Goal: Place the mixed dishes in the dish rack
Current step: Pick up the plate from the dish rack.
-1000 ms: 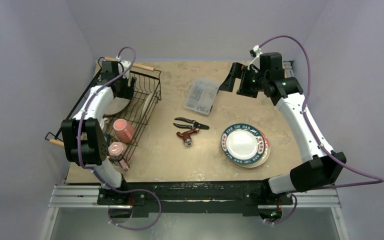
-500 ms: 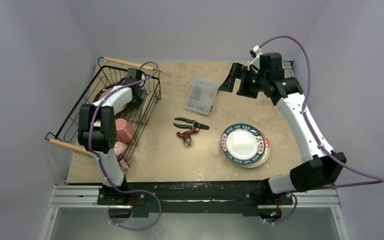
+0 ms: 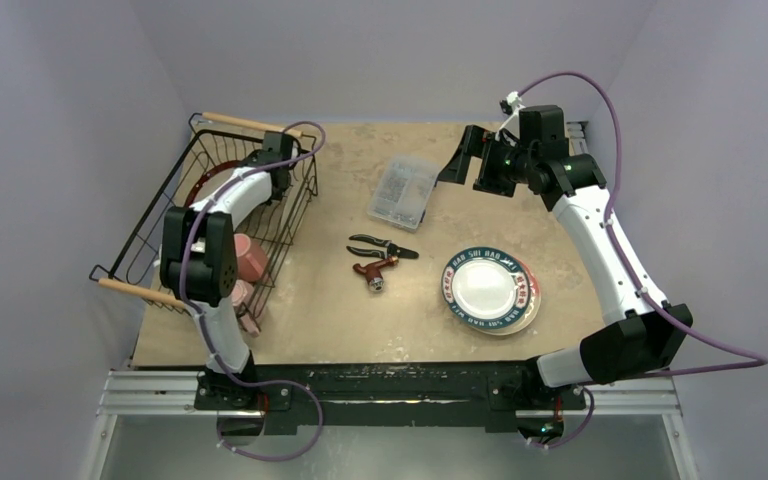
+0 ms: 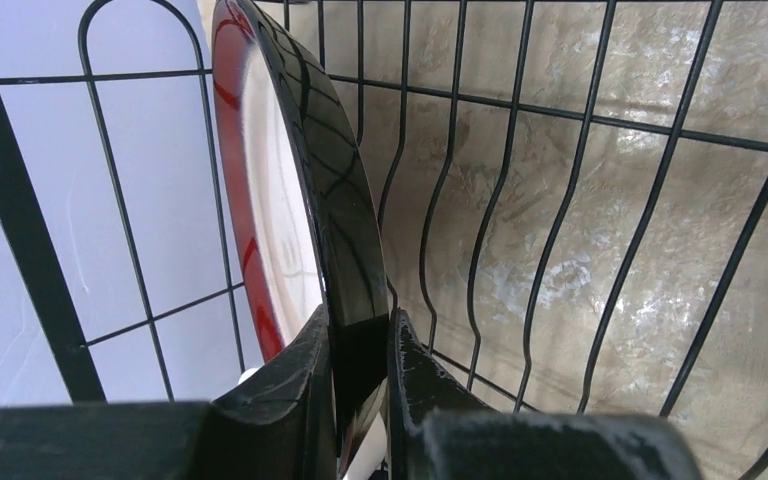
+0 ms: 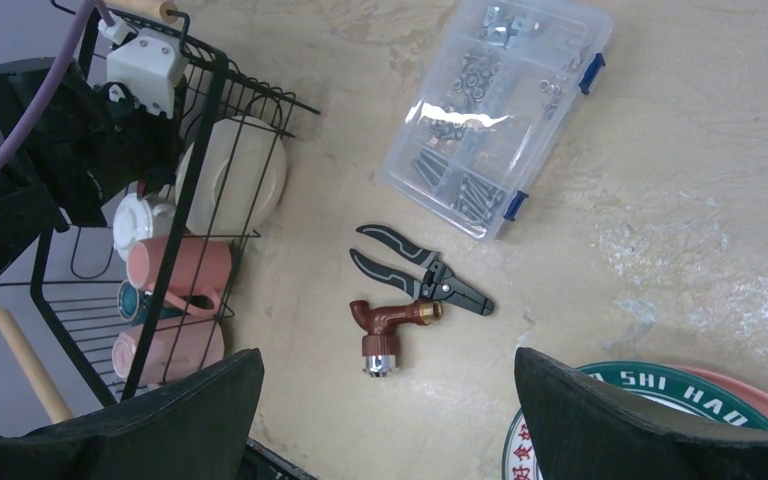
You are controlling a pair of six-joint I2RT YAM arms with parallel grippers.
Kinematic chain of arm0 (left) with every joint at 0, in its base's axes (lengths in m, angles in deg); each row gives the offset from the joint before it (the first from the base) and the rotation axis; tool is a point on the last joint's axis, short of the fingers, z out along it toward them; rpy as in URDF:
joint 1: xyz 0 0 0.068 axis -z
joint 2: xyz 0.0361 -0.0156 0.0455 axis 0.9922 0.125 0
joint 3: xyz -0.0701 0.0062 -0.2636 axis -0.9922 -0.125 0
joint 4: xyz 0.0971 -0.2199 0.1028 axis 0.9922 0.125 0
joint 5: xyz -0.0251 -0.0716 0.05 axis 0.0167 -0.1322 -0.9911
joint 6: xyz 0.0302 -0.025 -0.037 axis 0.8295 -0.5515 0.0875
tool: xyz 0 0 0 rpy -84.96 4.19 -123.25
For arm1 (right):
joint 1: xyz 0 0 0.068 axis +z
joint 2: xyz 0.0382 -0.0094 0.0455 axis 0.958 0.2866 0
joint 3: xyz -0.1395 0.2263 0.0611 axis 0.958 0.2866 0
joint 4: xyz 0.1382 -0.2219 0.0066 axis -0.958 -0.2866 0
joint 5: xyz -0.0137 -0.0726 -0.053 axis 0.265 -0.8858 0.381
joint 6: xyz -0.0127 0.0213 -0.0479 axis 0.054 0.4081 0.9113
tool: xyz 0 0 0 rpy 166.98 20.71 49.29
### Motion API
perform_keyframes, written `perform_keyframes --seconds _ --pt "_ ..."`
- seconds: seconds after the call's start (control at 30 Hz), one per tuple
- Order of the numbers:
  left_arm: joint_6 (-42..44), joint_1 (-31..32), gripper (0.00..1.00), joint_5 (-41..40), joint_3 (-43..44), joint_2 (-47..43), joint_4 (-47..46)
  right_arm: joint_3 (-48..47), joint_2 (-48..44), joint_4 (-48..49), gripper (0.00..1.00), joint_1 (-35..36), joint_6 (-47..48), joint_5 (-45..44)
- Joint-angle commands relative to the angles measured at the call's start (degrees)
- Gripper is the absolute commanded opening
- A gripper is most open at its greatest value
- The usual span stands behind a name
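The dish rack (image 3: 150, 225) sits at the table's far left, its wires (image 4: 570, 200) filling the left wrist view. Inside it a red-black-rimmed plate (image 4: 335, 170) stands on edge, and my left gripper (image 4: 360, 345) is shut on its rim. My left arm (image 3: 245, 185) reaches over the rack. Pink mugs (image 5: 175, 268), a white cup (image 5: 140, 222) and a cream plate (image 5: 240, 180) also sit in the rack. A teal-patterned plate (image 3: 487, 288) lies on another plate at the right. High above the far right of the table my right gripper (image 5: 385, 370) is open and holds nothing.
A clear plastic compartment box (image 3: 404, 190) lies mid-table at the back. Black pliers (image 3: 385, 245) and a red-brown tap fitting (image 3: 374, 272) lie in the middle. The rack's wooden handles (image 3: 245, 122) stick out at its far and near ends.
My left arm moved a little to the right over the rack and its jaws closed on the plate's rim. The rack looks slightly shifted. The right arm stayed still.
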Motion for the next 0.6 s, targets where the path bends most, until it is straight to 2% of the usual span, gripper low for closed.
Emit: perform_keyframes --seconds 0.0,0.27,0.57 --pt "-0.81 -1.15 0.00 0.06 -0.01 -6.33 5.68 -1.80 -1.91 0.38 0.99 -0.10 -0.33 0.66" --pt "-2.83 -1.24 0.00 -1.61 -0.41 -16.73 10.43 -2.79 -1.62 0.47 0.99 -0.09 -0.37 0.57" --pt "-2.34 -1.24 0.00 -2.72 -0.43 -25.91 9.66 -3.66 -0.89 0.65 0.99 0.02 -0.92 1.67"
